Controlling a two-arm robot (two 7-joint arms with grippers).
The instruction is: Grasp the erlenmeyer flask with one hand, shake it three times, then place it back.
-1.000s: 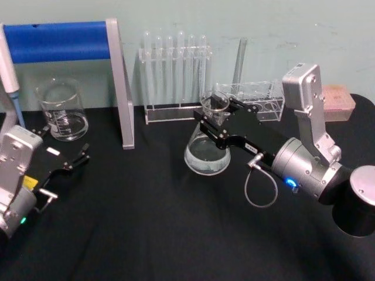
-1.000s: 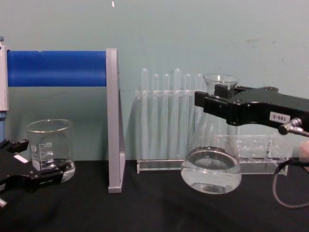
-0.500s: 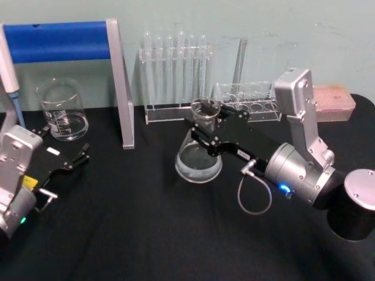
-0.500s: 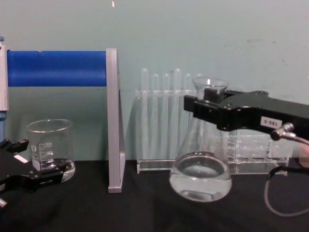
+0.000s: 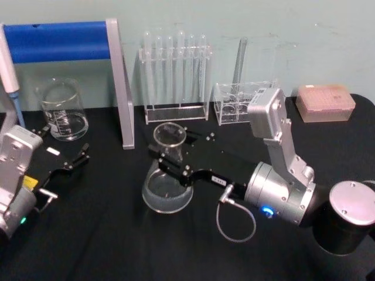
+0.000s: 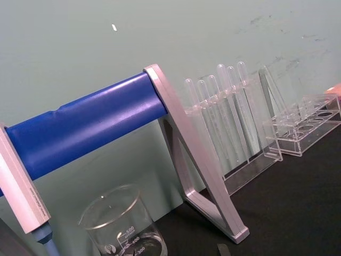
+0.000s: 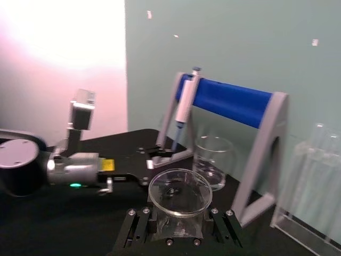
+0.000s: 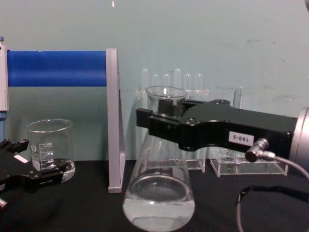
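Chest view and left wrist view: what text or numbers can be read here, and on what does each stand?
"180-5": white label on the right end effector, which is clamped on the erlenmeyer flask.
"400" and "300": graduation marks on the glass beaker, as seen in the left wrist view.
White sticker on the left arm: too small to read.

Shows erlenmeyer flask (image 5: 167, 190) at middle of bench (image 5: 117, 246) in right claw (image 5: 170, 161), beaker (image 5: 60, 111) far left behind left claw (image 5: 63, 143), test-tube rack (image 5: 176, 76) behind.
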